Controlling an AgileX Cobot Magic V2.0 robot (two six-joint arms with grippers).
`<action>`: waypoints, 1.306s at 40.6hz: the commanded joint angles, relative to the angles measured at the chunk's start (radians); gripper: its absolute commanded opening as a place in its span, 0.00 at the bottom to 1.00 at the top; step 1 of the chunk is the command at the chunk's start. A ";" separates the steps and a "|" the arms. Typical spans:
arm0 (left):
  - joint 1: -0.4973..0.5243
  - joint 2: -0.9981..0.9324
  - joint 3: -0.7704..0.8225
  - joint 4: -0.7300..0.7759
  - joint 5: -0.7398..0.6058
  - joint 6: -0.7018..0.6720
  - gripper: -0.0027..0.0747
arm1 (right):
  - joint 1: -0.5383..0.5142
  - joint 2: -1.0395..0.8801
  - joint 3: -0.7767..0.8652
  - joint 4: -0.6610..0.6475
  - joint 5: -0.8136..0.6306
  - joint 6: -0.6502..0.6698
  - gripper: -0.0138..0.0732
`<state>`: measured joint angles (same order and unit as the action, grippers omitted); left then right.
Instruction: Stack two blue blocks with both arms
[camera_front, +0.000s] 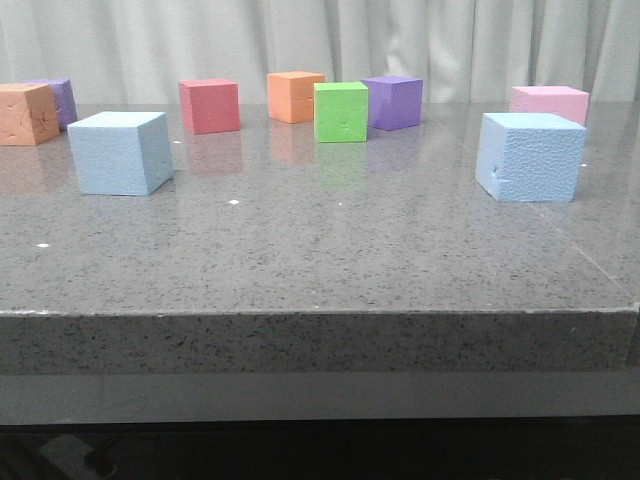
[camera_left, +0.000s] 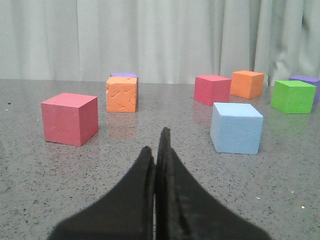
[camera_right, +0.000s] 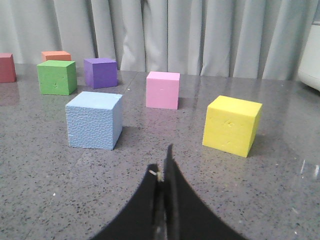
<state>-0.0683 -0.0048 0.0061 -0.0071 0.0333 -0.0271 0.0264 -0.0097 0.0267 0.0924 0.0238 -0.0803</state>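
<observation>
Two blue blocks, left blue block (camera_front: 121, 152) and right blue block (camera_front: 530, 156), sit well apart on the bench (camera_front: 320, 250), and both left fingers (camera_left: 159, 165) and right fingers (camera_right: 164, 175) are pressed together (unopened, they would likely shove a cube away).

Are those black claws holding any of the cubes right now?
No, nothing is held. Both the left gripper and right gripper are shut and empty, with each blue block sitting untouched.
</observation>
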 joint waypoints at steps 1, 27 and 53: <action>0.001 -0.018 0.003 -0.007 -0.091 -0.012 0.01 | -0.005 -0.019 -0.005 -0.002 -0.087 -0.004 0.08; 0.001 -0.018 0.003 -0.007 -0.097 -0.012 0.01 | -0.005 -0.019 -0.005 -0.002 -0.097 -0.004 0.08; 0.001 0.191 -0.573 -0.070 0.300 -0.025 0.01 | -0.005 0.197 -0.555 -0.003 0.361 0.001 0.08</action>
<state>-0.0683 0.0956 -0.4637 -0.0707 0.3070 -0.0421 0.0264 0.1068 -0.4315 0.1019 0.3741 -0.0785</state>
